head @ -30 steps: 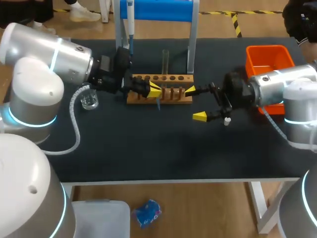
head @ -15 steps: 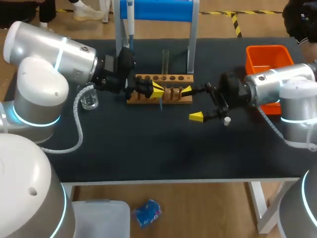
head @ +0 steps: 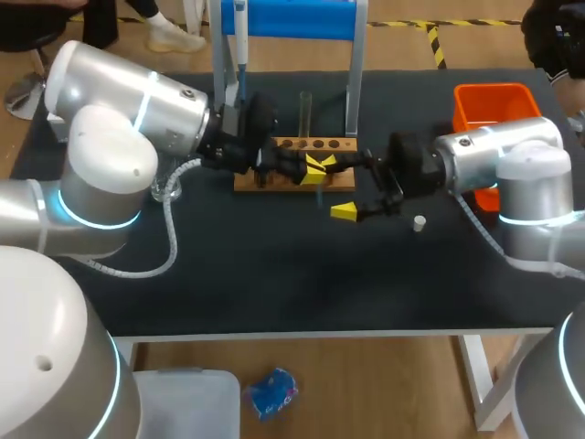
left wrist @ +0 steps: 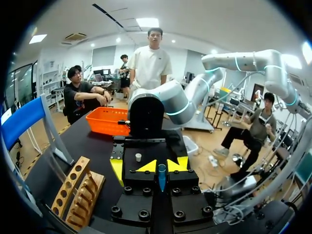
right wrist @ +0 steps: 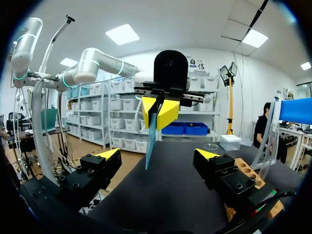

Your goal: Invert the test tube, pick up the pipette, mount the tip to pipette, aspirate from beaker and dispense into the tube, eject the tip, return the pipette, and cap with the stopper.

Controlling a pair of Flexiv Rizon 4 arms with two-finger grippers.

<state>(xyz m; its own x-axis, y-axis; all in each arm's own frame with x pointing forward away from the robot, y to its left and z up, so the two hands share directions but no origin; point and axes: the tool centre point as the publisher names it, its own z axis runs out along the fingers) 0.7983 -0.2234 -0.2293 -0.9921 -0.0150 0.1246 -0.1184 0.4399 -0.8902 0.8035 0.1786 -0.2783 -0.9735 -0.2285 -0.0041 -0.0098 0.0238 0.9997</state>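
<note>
The right gripper (right wrist: pixel 158 157) has its two yellow-tipped fingers spread wide, with nothing between them. Ahead of it, in line with the gap, the left gripper (right wrist: pixel 160 112) faces back, its yellow tips pressed together on the top of a bluish, see-through tube (right wrist: pixel 150 145). The tube hangs down from those tips, slightly tilted, with its lower end free above the black table (right wrist: pixel 165 200). A wooden rack (right wrist: pixel 249 171) with a row of round holes lies on the table just beside the finger on that side. A small clear beaker (right wrist: pixel 210 146) stands farther off on the table. Beyond the rack rises a stand (right wrist: pixel 298 110) with a blue top.
</note>
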